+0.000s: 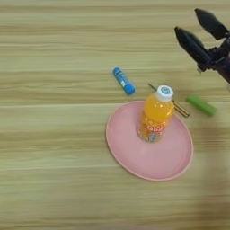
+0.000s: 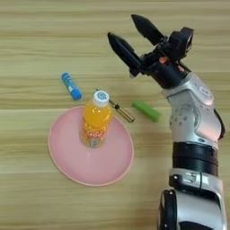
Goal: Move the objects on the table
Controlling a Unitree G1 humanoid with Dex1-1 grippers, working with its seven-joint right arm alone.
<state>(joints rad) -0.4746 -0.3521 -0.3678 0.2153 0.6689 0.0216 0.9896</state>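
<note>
An orange drink bottle (image 2: 95,120) with a white cap stands upright on a pink plate (image 2: 67,166) on the table (image 2: 36,45). Behind the bottle lies a thin metal tool with a golden handle (image 2: 123,112), partly hidden by the cap. To its right rests a short green bar (image 2: 146,110). My right gripper (image 2: 121,30) hovers open above and behind the bar, its two black fingers (image 1: 192,44) spread apart and holding nothing. In the left eye view the bottle (image 1: 156,115) and bar (image 1: 201,104) sit right of centre.
A blue tube (image 2: 71,86) lies on the table to the left of the bottle, behind the plate. My silver forearm (image 2: 193,134) rises from the bottom right corner.
</note>
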